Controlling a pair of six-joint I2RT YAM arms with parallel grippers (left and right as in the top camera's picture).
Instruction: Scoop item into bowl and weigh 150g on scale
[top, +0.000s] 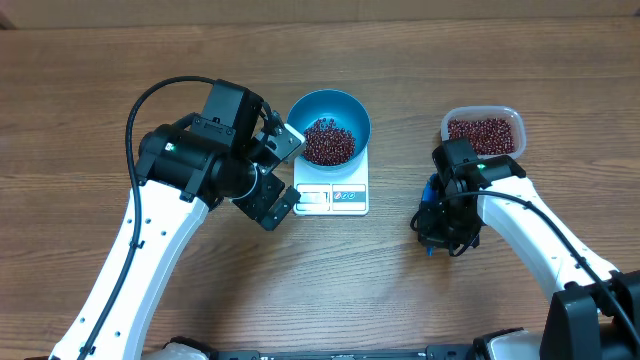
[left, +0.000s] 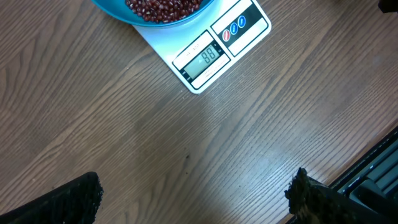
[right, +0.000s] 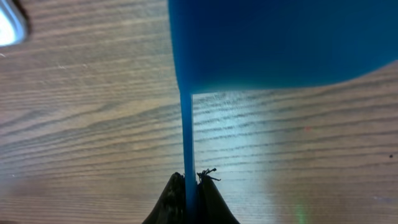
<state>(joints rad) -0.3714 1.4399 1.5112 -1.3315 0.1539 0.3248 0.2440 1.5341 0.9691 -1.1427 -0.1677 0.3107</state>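
A brown wood-grain table (top: 80, 60) is filling every view. The flat white scale (top: 335, 195) is lying near its middle, its display showing digits too blurred to read. A bright blue bowl (top: 345, 108) is sitting on the scale's far half, holding a loose heap of dark red-brown beans (top: 328, 142). Just left of the scale, the left gripper (top: 283, 177) is hovering with its jaws spread wide. Right of the scale, the right gripper (top: 437, 228) is pinching the thin handle of a blue scoop (right: 280, 43), and beyond it a clear tub (top: 515, 118) is holding more beans.
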